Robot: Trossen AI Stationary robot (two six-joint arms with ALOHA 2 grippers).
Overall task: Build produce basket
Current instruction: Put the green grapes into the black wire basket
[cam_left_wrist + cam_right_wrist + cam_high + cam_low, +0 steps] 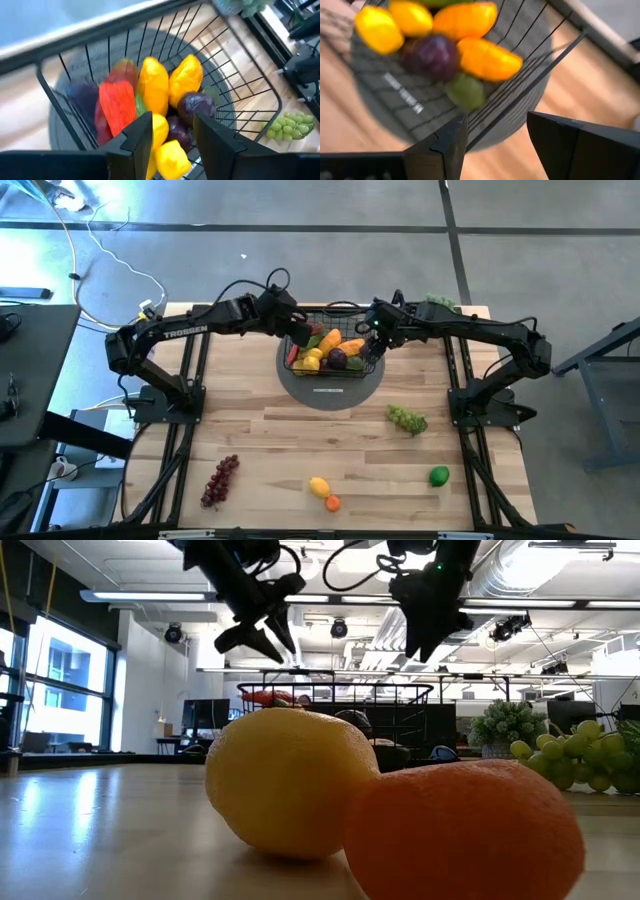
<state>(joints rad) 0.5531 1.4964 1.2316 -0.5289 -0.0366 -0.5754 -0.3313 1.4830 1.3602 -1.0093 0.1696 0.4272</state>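
Both arms hung over the wire basket (pixel 332 365) on its round grey mat (pixel 330 392) at the table's far middle. The left gripper (pixel 172 132) stood part open and empty above the piled fruit; the right gripper (pixel 497 135) likewise gaped over the basket's rim. A careless descent might snag the wires and drag the basket. The overhead camera showed the green grapes (pixel 407 419), dark grapes (pixel 220 480), lime (pixel 438 476) and lemon (pixel 319 486) outside it.
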